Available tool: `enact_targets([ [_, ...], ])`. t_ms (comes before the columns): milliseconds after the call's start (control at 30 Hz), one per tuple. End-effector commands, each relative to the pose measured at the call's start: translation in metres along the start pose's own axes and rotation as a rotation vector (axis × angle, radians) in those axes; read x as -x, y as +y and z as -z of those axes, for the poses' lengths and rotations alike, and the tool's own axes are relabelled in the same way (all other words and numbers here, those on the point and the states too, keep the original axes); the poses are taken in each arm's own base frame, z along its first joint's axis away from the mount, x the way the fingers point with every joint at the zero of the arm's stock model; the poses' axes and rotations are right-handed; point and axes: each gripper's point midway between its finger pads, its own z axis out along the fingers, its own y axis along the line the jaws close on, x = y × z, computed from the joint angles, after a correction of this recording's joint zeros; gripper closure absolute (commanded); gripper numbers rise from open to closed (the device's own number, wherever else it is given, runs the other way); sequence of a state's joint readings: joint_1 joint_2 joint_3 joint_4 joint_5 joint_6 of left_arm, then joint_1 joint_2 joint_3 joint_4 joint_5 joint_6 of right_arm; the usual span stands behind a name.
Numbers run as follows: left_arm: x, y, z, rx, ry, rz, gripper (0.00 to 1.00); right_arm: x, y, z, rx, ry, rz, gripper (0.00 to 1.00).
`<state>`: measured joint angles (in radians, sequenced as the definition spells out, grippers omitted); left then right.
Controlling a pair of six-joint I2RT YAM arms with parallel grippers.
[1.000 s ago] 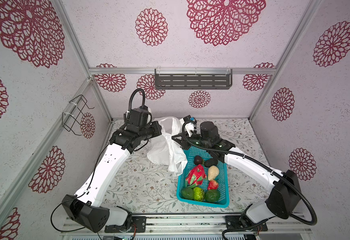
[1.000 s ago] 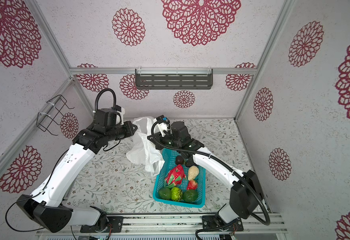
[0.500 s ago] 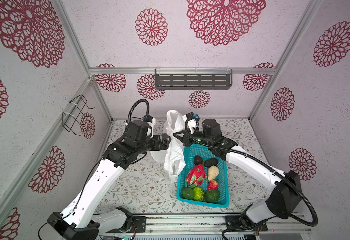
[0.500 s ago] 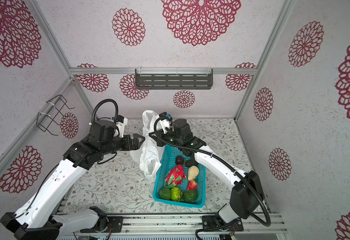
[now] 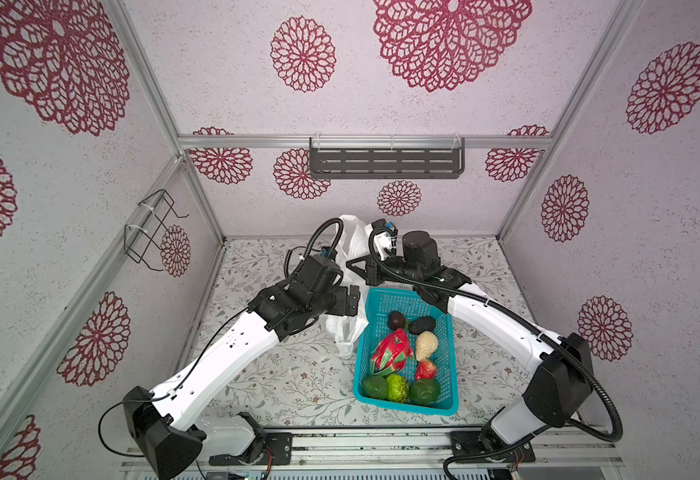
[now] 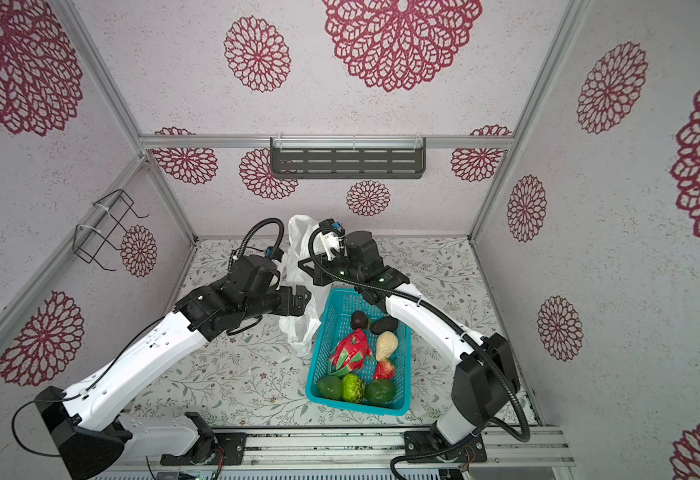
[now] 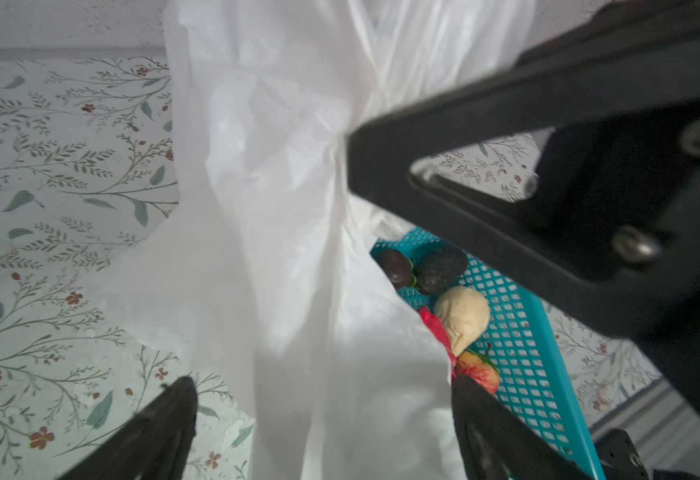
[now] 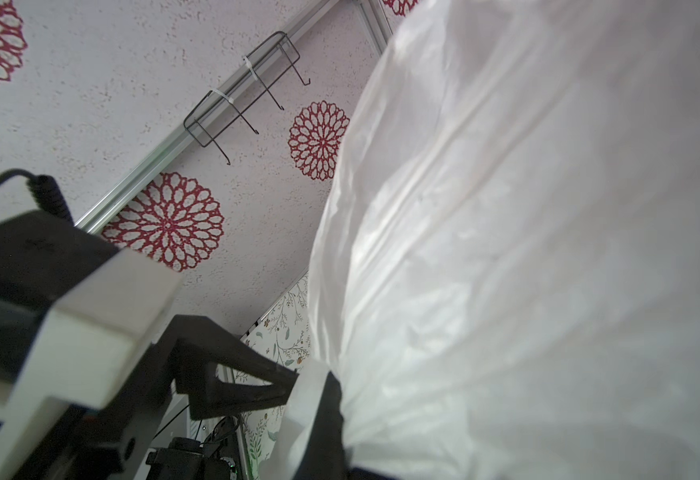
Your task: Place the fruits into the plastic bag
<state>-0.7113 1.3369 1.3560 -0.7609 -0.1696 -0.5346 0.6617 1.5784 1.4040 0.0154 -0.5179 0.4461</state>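
Our right hand (image 5: 351, 266) is clamped on a bunched fold of the plastic bag (image 5: 354, 243), just below the centre in both top views. The white film hangs down from that grip to the desk (image 5: 294, 382). Our left hand (image 7: 321, 386) has its fingers spread wide, and in the left wrist view the bag drapes between them. Just right of the bag sits the teal basket (image 5: 402, 406). The fruits (image 5: 389, 353) lie together inside it, lower right of centre.
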Motion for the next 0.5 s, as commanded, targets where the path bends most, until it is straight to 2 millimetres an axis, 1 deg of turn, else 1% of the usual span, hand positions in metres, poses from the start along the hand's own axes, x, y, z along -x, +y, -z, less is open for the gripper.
enact_targets([
  [0,0.017,0.005,-0.008,0.048,-0.085,0.012,0.08,0.021,0.016,0.010,0.049,-0.036,0.004,1.00],
  [33,0.020,0.006,-0.008,0.058,-0.099,0.012,0.20,0.021,0.015,0.010,0.048,-0.035,0.000,1.00],
  [100,0.025,0.011,-0.007,0.075,-0.123,0.020,0.47,0.022,0.014,0.013,0.048,-0.035,-0.007,1.00],
  [133,0.028,0.012,-0.005,0.071,-0.134,0.027,0.56,0.022,0.014,0.014,0.046,-0.035,-0.008,1.00],
  [167,0.030,0.013,-0.004,0.062,-0.144,0.037,0.66,0.024,0.012,0.015,0.042,-0.036,-0.011,1.00],
  [267,0.037,0.018,0.003,0.030,-0.179,0.080,0.86,0.025,0.012,0.019,0.035,-0.031,-0.013,1.00],
  [300,0.039,0.021,0.007,0.019,-0.190,0.099,0.91,0.025,0.012,0.021,0.033,-0.027,-0.013,1.00],
  [367,0.045,0.024,0.015,-0.004,-0.215,0.127,0.98,0.025,0.012,0.024,0.027,-0.023,-0.009,1.00],
  [400,0.048,0.025,0.019,-0.017,-0.226,0.133,1.00,0.024,0.011,0.025,0.024,-0.019,-0.009,1.00],
  [467,0.054,0.024,0.028,-0.039,-0.247,0.134,1.00,0.022,0.012,0.026,0.023,-0.004,-0.006,1.00],
])
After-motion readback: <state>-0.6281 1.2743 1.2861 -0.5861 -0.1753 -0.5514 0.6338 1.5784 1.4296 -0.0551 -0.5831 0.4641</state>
